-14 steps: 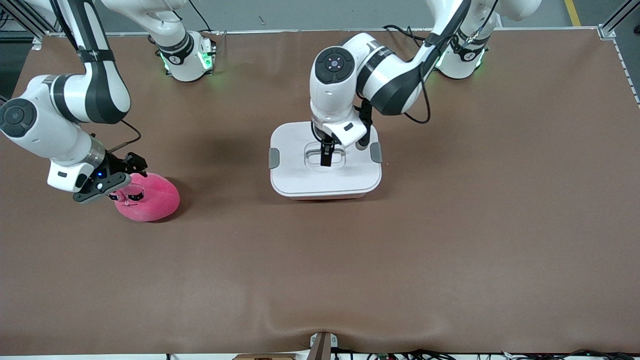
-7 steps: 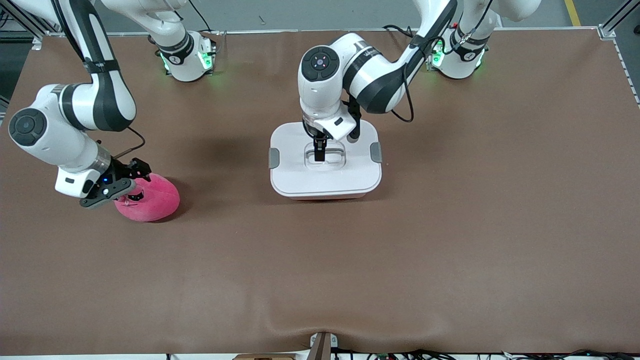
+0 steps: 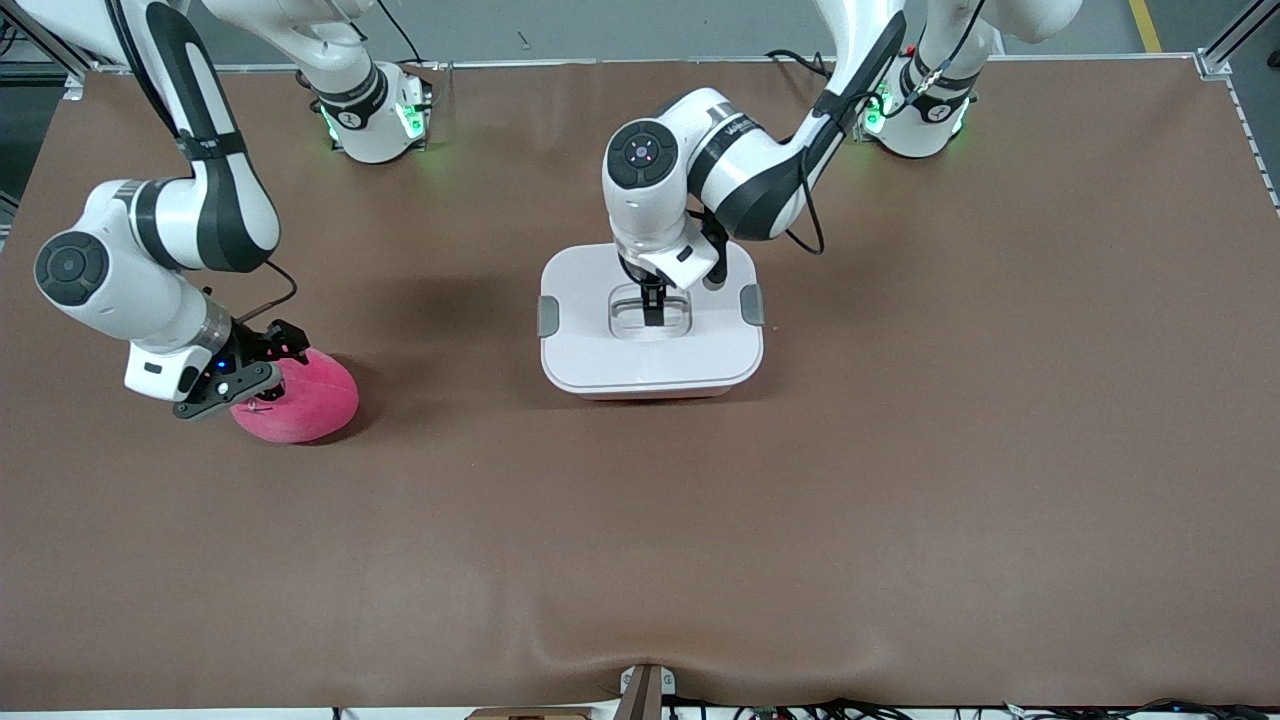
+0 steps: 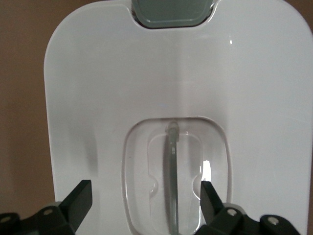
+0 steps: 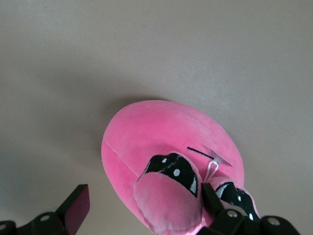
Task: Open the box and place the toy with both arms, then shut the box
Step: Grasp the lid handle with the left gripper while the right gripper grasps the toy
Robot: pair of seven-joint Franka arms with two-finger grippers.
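The box (image 3: 652,372) stands mid-table with its white lid (image 3: 600,345) on, a grey clip (image 3: 547,316) at each end. My left gripper (image 3: 654,306) hangs open just above the lid's recessed handle (image 4: 172,182). The handle's bar stands between the fingertips (image 4: 81,197), closer to one of them. The pink toy (image 3: 310,402) lies toward the right arm's end of the table. My right gripper (image 3: 260,390) is down at it, open. In the right wrist view one bulging eye (image 5: 168,193) of the toy (image 5: 156,132) sits between the fingertips (image 5: 78,204).
A brown cover (image 3: 900,450) spreads over the whole table, with a small ridge at its near edge (image 3: 645,668). The arm bases (image 3: 375,115) stand along the edge farthest from the front camera.
My left gripper has settled lower over the lid's handle. My right gripper has dropped closer onto the toy. Box and toy have not moved.
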